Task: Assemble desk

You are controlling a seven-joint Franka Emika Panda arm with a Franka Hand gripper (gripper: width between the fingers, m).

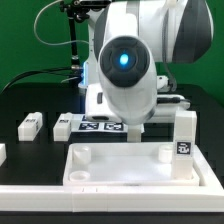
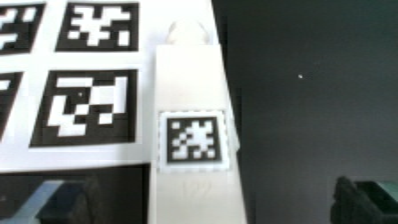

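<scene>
The desk's white tabletop (image 1: 128,182) lies at the front, rim up, with round sockets in its corners. In the wrist view a white square leg (image 2: 192,110) with a black-and-white tag lies on the black table beside the marker board (image 2: 71,90). My gripper (image 2: 203,205) is open right over this leg, one dark finger (image 2: 43,200) on each side with a gap to it. In the exterior view the arm's body hides the gripper and most of this leg. Two more legs (image 1: 31,123) (image 1: 63,127) lie at the exterior view's left. Another leg (image 1: 184,135) stands upright at the right.
The marker board (image 1: 100,124) lies behind the tabletop, under the arm. A white rail (image 1: 110,212) runs along the front edge. Another white piece (image 1: 2,152) shows at the left edge. A green wall stands behind the black table.
</scene>
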